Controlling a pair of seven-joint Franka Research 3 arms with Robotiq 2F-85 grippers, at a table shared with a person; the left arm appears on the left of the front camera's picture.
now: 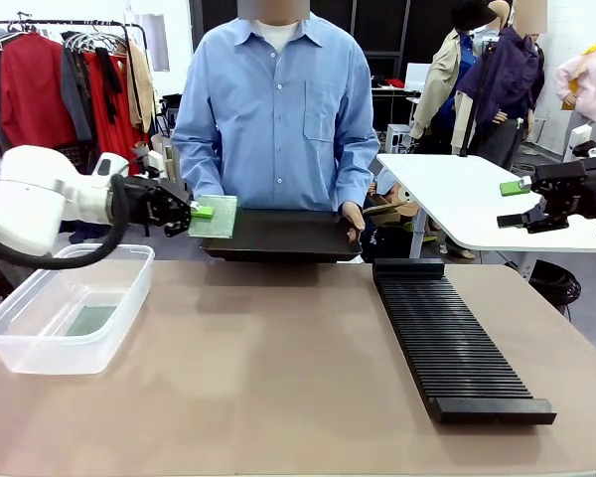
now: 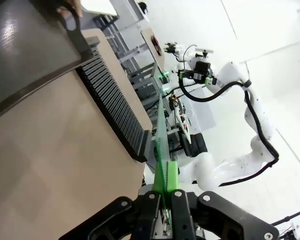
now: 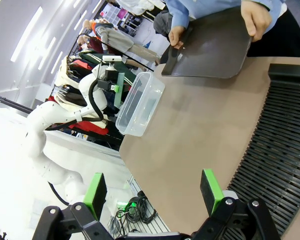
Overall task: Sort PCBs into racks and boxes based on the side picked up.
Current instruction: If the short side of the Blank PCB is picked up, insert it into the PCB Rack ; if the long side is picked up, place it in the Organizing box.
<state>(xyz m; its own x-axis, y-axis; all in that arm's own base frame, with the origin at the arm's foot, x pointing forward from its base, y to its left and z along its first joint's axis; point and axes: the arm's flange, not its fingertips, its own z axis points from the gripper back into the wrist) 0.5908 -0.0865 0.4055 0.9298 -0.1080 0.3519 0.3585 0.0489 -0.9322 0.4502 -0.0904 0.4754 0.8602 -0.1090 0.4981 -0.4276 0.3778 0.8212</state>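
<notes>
One PCB [image 1: 215, 216] is being held edge-on between the fingers of the left gripper [image 1: 201, 211], which is clamping it by one short side — the board is hanging in the air just above the near left corner of the flat black tray [image 1: 278, 236] that the person is holding at the far side of the table. A second board [image 1: 89, 319] is lying flat in the bottom of the clear box [image 1: 40, 343], below and to the robot's left of the raised arm. The long black rack [image 1: 455, 343] is sitting well apart, on the right half of the table, with its slots looking empty. The right gripper [image 1: 521, 203] is hovering over the right edge with its jaws standing wide apart and nothing between them.

The grip is taking only a narrow strip of the board, so a quick swing is likely to be twisting or slipping it — it could be dropping short of the box or striking the rim. Choosing the wrong destination is the other risk, since the picked side is hard to judge from here.
</notes>
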